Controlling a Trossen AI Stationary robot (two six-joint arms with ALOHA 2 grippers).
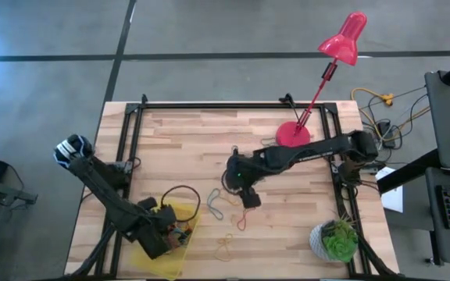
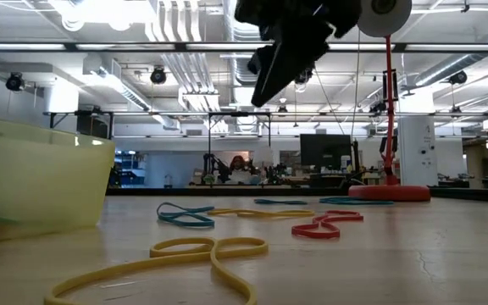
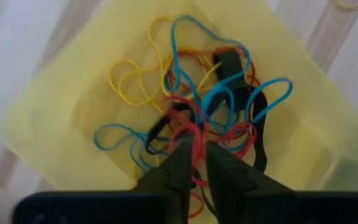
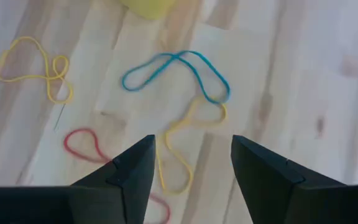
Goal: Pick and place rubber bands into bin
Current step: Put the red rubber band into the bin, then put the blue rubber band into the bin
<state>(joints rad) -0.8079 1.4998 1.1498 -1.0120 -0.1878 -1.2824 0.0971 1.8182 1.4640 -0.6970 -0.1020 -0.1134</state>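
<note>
From above, the left claw (image 1: 165,240) is seen over the bin (image 1: 176,261) at the bench's (image 1: 287,242) near-left corner. In its wrist view, a red band (image 3: 194,142) is pinched above the binned tangle (image 3: 191,99). The right claw (image 4: 191,165) is held open above loose bands (image 4: 178,73).

- Grey floor (image 1: 45,31) crossed by dark seams, all round a pale wooden bench (image 1: 186,148).
- Red desk lamp (image 1: 342,39) at the far edge; potted plant (image 1: 336,240) at a near corner.
- Beyond, open ceiling (image 2: 142,25) with white ducts, strip lights, dark monitors (image 2: 324,152).
</note>
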